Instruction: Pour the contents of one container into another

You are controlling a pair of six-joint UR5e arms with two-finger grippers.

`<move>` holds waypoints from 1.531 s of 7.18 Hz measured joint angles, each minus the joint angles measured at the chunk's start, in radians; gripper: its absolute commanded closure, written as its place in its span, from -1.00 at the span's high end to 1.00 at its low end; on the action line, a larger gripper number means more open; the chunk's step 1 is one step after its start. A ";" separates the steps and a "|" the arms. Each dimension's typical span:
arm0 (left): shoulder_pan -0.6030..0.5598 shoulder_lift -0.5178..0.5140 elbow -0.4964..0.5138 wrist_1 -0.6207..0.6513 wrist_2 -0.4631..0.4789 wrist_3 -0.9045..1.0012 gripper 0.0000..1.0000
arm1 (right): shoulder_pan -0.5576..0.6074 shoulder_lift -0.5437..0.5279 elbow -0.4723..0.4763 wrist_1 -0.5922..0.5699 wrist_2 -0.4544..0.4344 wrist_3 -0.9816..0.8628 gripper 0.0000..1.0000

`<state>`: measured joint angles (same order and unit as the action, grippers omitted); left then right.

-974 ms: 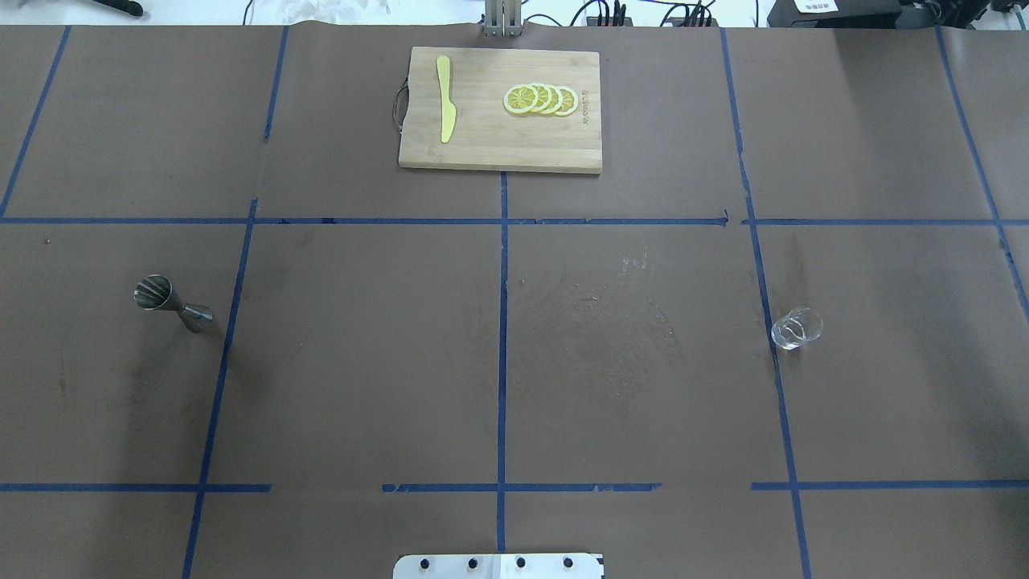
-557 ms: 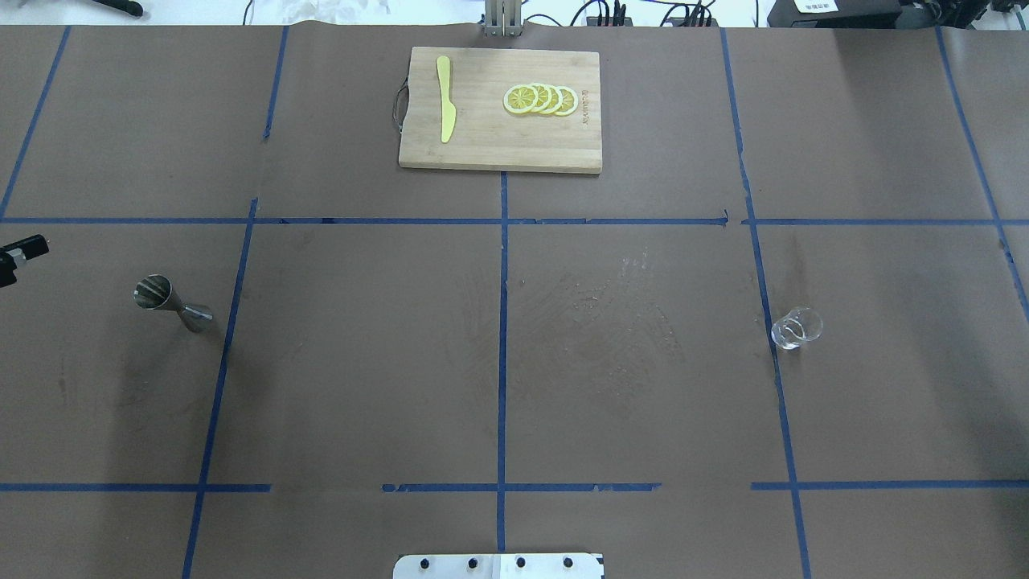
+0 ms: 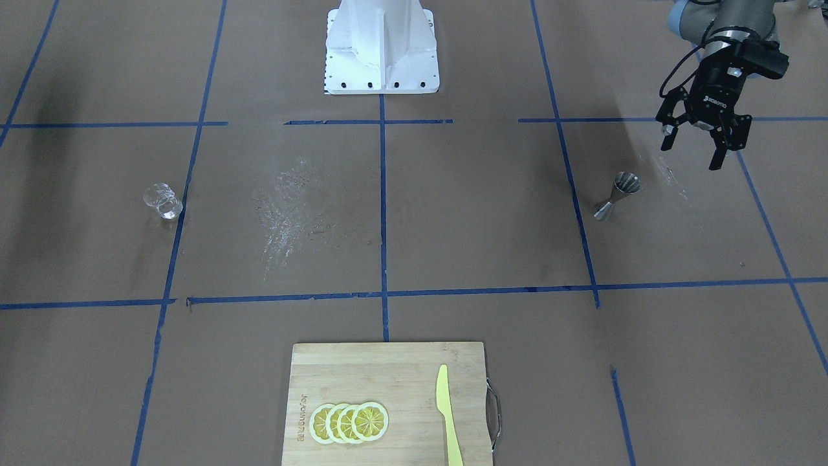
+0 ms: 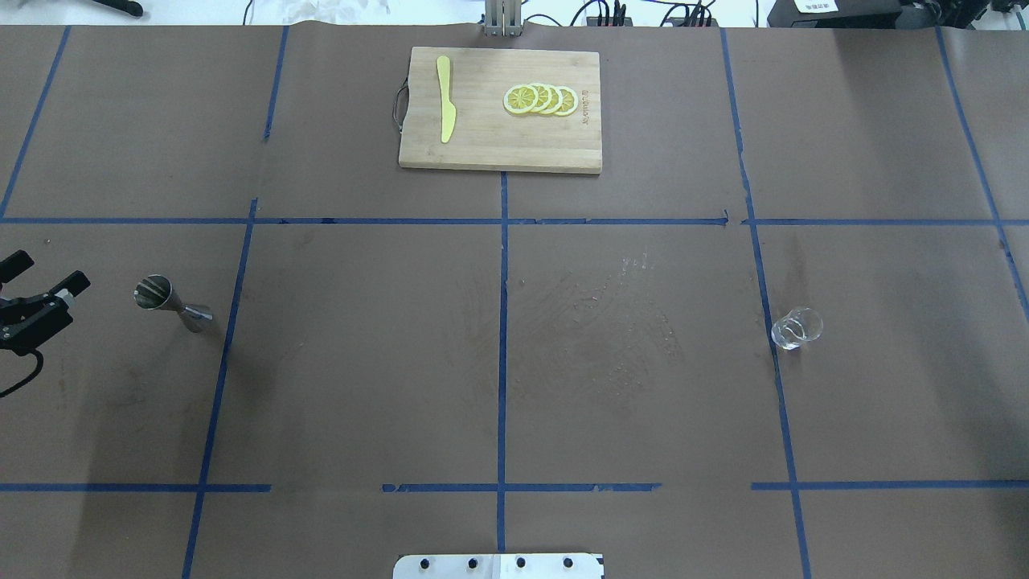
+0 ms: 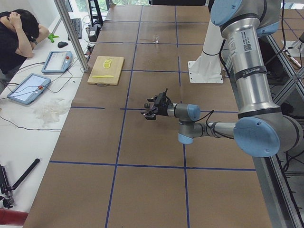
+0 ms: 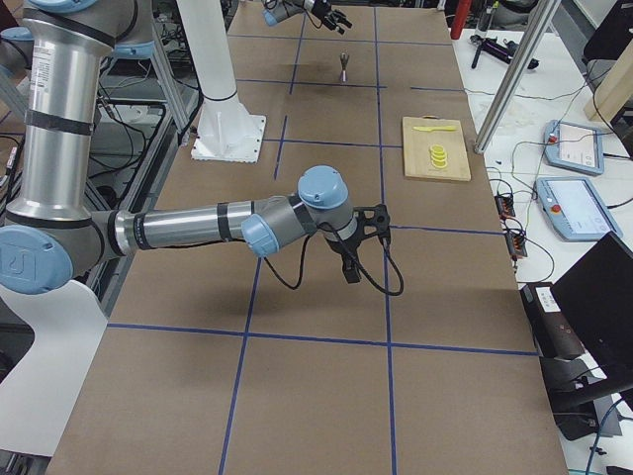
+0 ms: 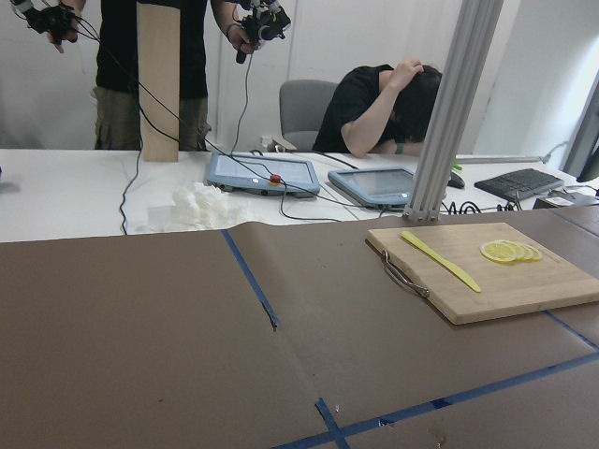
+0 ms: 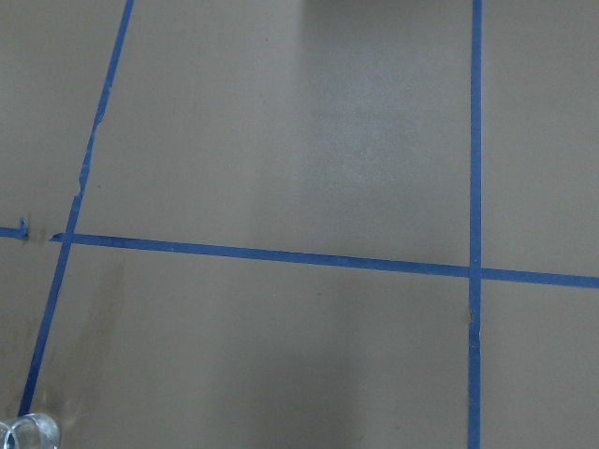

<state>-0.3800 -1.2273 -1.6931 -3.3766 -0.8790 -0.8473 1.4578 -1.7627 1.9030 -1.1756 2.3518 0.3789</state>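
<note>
Movement shows at the left edge of the overhead view. The left tool [image 4: 48,272] now reaches into frame, where a second ago there was only brown paper and shortly after just one fingertip. Its fingers are spread apart and carry nothing. It hangs above the bench near the steel jigger [image 4: 173,304], not touching it. The jigger stands upright in the same spot beside the blue tape line. The clear cup [image 4: 797,328] is unmoved too, well apart at the right of the frame and sitting on its own tape line.

The right tool [image 6: 362,245] appears only in the side view, well above the bench, and it is spread. Its wrist camera catches the cup's rim in the bottom left corner.

Judging by this, the task is at its very start. The left arm seems to be approaching the jigger to take or steady it, and nothing has been lifted or poured yet.
</note>
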 measured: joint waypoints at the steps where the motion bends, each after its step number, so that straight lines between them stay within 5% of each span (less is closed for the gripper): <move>1: 0.082 0.002 0.005 0.000 0.134 -0.001 1.00 | 0.000 -0.002 0.000 0.000 0.000 0.000 1.00; 4: 0.222 -0.012 0.033 0.005 0.339 0.002 1.00 | 0.001 -0.006 -0.001 0.001 0.000 0.000 1.00; 11: 0.246 -0.182 0.156 0.005 0.344 0.048 1.00 | 0.001 -0.009 -0.002 0.001 -0.020 -0.001 1.00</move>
<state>-0.1340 -1.4090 -1.5376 -3.3716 -0.5349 -0.7995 1.4583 -1.7712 1.9006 -1.1750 2.3323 0.3774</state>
